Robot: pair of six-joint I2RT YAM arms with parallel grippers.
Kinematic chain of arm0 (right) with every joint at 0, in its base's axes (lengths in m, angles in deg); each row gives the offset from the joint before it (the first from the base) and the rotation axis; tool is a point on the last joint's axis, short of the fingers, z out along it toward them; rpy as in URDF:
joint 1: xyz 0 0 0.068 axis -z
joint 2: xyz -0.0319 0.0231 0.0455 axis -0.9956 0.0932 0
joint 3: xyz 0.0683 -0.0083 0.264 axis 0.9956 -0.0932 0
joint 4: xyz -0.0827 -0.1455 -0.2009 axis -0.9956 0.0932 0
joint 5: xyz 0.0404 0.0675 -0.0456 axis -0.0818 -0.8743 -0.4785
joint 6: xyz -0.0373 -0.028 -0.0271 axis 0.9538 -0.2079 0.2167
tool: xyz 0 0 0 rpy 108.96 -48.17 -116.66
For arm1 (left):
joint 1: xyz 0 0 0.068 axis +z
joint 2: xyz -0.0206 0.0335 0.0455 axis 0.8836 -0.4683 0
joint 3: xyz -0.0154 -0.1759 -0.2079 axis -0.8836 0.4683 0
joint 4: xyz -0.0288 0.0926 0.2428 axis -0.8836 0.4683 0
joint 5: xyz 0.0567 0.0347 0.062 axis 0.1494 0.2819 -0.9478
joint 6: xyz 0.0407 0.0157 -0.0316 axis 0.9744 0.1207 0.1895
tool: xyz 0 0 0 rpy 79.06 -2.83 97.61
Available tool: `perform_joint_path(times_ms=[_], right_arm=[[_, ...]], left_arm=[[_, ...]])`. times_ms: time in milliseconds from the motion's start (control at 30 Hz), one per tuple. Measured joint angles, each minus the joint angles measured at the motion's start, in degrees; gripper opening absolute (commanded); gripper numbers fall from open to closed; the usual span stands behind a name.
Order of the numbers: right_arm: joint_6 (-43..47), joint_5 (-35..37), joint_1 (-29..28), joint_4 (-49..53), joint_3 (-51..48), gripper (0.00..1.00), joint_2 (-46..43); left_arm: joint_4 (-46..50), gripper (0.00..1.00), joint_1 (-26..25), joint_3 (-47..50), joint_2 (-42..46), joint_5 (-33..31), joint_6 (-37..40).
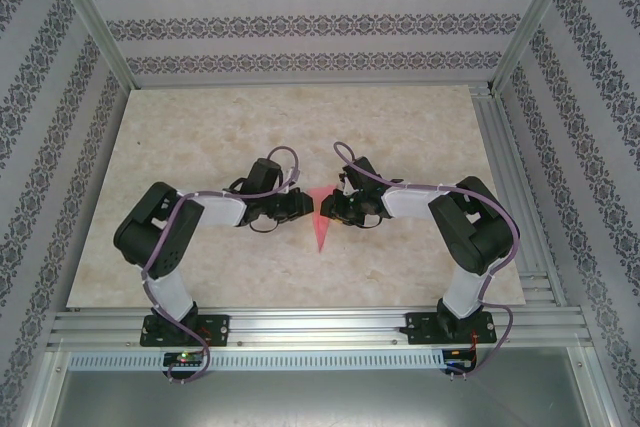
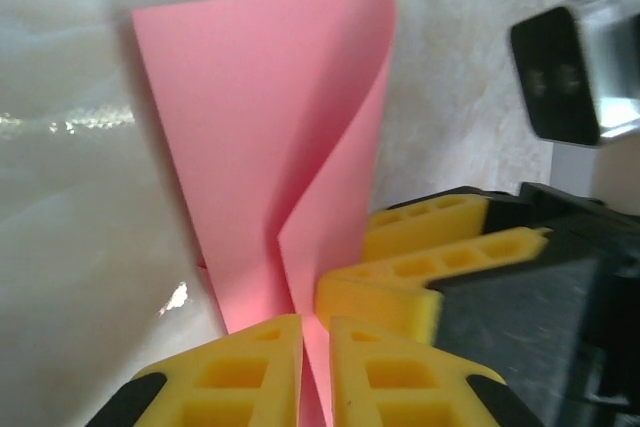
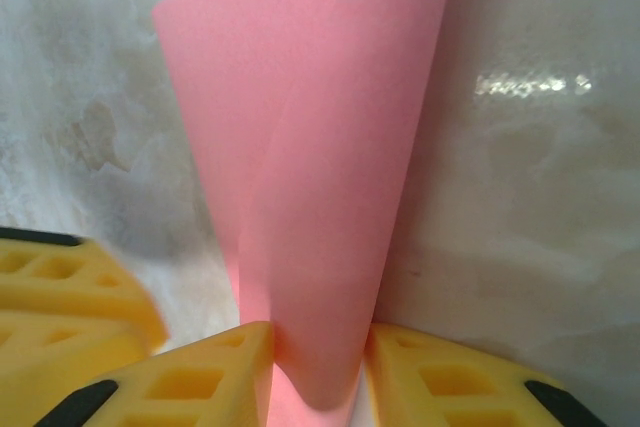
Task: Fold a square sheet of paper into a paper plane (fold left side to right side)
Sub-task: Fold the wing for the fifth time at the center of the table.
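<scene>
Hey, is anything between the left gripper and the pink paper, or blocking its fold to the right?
Nothing stands between them: the left gripper is just above the pink paper. To the right, the right gripper is open at the same paper, its yellow fingers beside the left ones, likely in the flap's path.

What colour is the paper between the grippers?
The paper is plain pink, no pattern; the left wrist view shows it best.

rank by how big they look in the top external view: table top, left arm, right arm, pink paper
1. table top, by far the largest
2. left arm and right arm, about alike, not ranked apart
3. pink paper, smallest, a narrow wedge between them
</scene>
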Motion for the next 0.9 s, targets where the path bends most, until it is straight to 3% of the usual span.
perform_joint_path(times_ms=[167, 900], right_arm=[[0.0, 0.0, 0.0, 0.0, 0.0, 0.32, 0.0], [0.2, 0.0, 0.0, 0.0, 0.0, 0.34, 0.0]], left_arm=[[-0.5, 0.16, 0.2, -0.9, -3.8, 1.6, -1.7], [-3.5, 0.2, 0.3, -1.5, -5.3, 3.1, -4.1]])
